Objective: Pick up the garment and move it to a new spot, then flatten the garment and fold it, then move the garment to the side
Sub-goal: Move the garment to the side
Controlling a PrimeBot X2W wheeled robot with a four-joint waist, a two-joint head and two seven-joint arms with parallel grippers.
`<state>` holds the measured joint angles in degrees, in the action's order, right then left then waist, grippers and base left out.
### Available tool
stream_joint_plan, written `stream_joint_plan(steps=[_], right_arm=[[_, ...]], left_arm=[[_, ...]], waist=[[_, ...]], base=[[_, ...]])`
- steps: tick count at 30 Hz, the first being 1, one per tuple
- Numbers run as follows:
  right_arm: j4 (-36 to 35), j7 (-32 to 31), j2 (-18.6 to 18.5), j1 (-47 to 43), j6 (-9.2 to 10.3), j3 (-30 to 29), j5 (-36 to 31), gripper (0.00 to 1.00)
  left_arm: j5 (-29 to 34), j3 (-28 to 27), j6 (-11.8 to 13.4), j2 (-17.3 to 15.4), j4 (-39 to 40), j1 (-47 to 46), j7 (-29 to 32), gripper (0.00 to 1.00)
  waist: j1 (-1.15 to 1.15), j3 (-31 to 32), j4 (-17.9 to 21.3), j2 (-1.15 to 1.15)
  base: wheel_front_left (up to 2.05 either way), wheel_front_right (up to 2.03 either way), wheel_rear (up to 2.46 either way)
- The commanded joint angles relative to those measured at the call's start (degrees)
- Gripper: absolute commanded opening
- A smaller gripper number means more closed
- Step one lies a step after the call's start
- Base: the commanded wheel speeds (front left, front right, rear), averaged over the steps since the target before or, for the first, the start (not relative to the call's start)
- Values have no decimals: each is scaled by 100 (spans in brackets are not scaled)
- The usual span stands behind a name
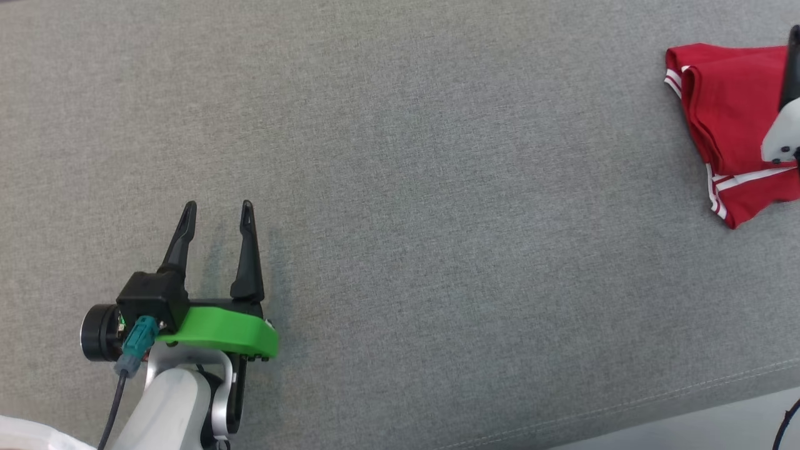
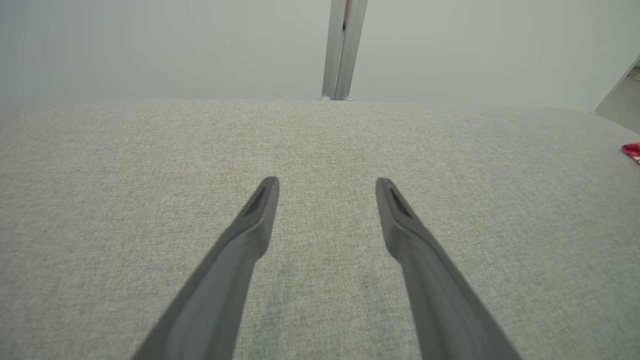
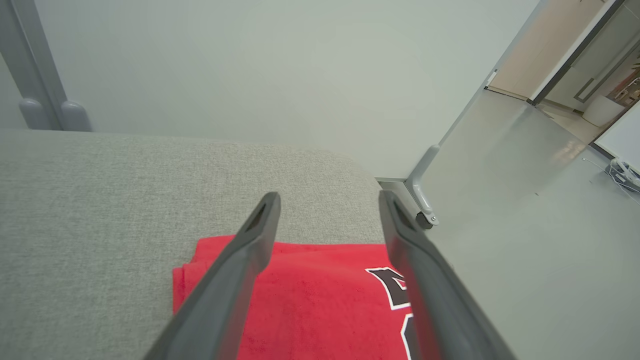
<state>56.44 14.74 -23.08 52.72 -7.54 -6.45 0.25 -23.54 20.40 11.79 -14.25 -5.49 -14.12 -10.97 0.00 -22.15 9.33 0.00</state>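
Directly over the folded red white-striped garment [image 1: 725, 106] hangs the right gripper [image 3: 327, 200], fingers spread and empty. The left gripper [image 1: 219, 206], likewise released, sits well apart across the grey fabric worktop [image 1: 437, 187].

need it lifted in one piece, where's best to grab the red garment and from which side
Probably the folded edge of the red garment on the robot's left, pinched from above by the right gripper, whose jaws stand open over it; stacked layers lift together.
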Motion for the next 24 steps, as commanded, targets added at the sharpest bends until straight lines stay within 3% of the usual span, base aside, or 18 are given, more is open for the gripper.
stream_joint_plan(steps=[1, 6, 13, 24], right_arm=[[-64, 39, 46, -21, 11, 98, 66, 100], [-339, 45, 333, -231, 11, 441, 279, 100], [-1273, 49, 937, -976, 10, 439, 642, 100], [-2572, 34, 1619, -2518, 11, 491, 681, 100]], left_arm=[[-22, -25, -43, 16, -51, -135, -79, 100], [-97, -49, -188, 176, -453, -326, -279, 100], [-31, -165, -314, 438, -1112, -453, -422, 100], [204, -455, -401, 717, -1198, 105, -423, 100]], waist=[[0, 139, 4, 0], [0, 522, -78, 0], [0, 1103, -380, 0], [0, 1743, -810, 0]], base=[[0, 0, 0], [0, 0, 0], [0, 0, 0], [0, 0, 0]])
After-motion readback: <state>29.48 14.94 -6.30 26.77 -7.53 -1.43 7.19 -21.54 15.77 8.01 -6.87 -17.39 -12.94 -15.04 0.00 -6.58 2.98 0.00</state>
